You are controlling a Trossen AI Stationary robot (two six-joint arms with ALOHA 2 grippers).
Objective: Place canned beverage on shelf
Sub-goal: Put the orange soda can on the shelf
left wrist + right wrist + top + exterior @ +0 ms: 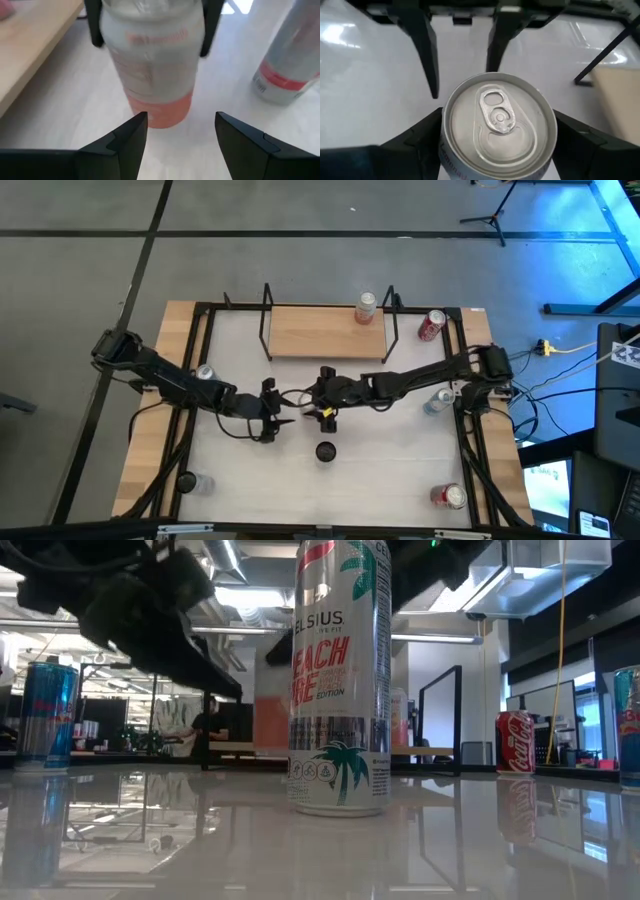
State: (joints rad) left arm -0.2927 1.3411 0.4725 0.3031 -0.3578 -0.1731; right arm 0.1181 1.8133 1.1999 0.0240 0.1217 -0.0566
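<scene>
A white can with an orange base (155, 60) stands upright between the fingers of my right gripper (326, 402), near the table's middle; its silver top (497, 117) fills the right wrist view. My left gripper (272, 412) is open just left of it, and its fingertips (137, 125) stop short of the can's base. The shelf (310, 330), a light-wood board with black rod uprights, sits at the far middle. A pale can (366, 308) stands on its right end. My right gripper pinches the can's side wall near the top (107, 35) between its two fingers, one on each side just under the rim. The fingers come from the table's right, slanting down. The can is upright; whether its base is off the table I cannot tell.
A tall white Celsius can (340, 680) stands near the front, just nearside of the grippers. Blue cans (205, 372) (437, 402) stand left and right. A red can (431, 325) is at the far right, and two more cans (190, 482) (450, 497) are near the front corners.
</scene>
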